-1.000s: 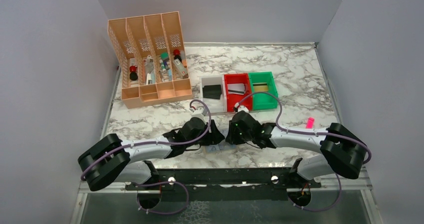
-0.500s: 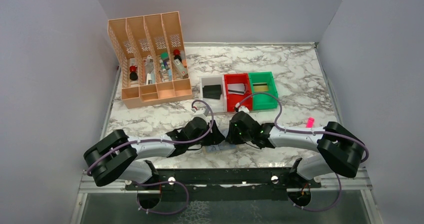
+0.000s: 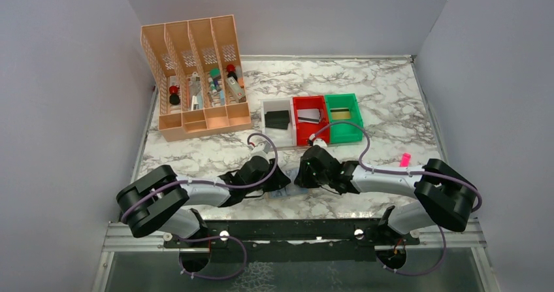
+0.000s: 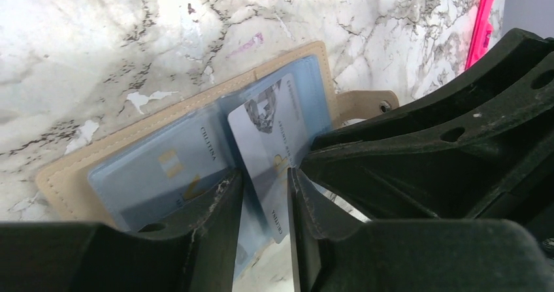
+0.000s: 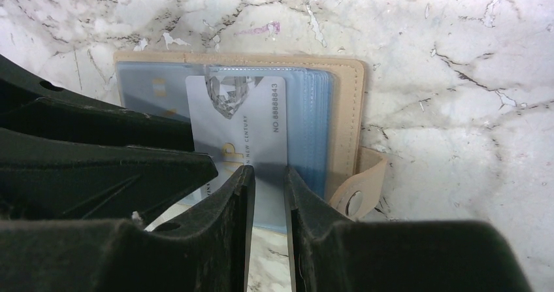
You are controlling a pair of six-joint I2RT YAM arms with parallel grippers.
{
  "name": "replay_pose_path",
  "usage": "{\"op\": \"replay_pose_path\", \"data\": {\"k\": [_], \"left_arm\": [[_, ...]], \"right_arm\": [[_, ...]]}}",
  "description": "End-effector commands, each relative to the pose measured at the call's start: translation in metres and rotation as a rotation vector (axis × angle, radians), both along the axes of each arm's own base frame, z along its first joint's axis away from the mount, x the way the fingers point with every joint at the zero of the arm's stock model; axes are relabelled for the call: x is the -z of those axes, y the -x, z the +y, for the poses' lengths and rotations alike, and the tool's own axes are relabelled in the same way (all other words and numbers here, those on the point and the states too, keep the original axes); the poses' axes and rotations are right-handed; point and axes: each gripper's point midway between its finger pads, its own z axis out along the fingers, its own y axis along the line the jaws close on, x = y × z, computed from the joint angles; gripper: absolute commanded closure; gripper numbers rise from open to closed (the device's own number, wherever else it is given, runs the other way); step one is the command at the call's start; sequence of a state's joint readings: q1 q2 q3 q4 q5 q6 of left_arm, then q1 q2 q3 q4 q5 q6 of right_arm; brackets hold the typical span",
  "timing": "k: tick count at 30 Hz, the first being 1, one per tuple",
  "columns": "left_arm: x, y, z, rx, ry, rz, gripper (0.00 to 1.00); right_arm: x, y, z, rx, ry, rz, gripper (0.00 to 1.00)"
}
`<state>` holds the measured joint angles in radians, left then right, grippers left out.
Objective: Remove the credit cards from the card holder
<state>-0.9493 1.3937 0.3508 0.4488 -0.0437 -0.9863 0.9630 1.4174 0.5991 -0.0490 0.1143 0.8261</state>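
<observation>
So, we've got the card holder [image 5: 349, 109] lying open on the worktop [image 3: 392, 102], close to the near edge and about midway along it, with both arms crowded over it. A silvery card [image 5: 251, 122] sticks partway out of its pale blue pocket [image 5: 313, 129]. The left fingers [image 4: 212, 220] stand narrow on either side of that card, but we can't tell if they actually bite it. The right fingers [image 5: 225, 207] are nearly closed too. Card and pocket both run into their gap, so we can't tell what they pinch. Our worry is that if the holder isn't pinned, it'll ride up with the card. Catching the pocket along with the card would jam it. Both sets of fingers are nearly touching, so a bump could knock a grip loose.
</observation>
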Motion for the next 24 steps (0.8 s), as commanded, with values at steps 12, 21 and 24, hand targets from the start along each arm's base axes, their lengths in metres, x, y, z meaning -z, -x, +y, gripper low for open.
{"op": "replay_pose_path", "data": {"k": [12,21,24], "left_arm": [[-0.005,-0.002,0.002,-0.065,0.087,0.003,0.95],[-0.012,0.002,0.013,-0.071,0.104,-0.031,1.0],[-0.012,0.003,0.018,-0.075,0.1,-0.041,1.0]], "right_arm": [[0.024,0.012,-0.02,0.032,0.079,0.054,0.71],[0.024,0.012,-0.02,0.034,0.078,0.055,0.69],[0.02,0.01,-0.02,0.034,0.076,0.04,0.68]]}}
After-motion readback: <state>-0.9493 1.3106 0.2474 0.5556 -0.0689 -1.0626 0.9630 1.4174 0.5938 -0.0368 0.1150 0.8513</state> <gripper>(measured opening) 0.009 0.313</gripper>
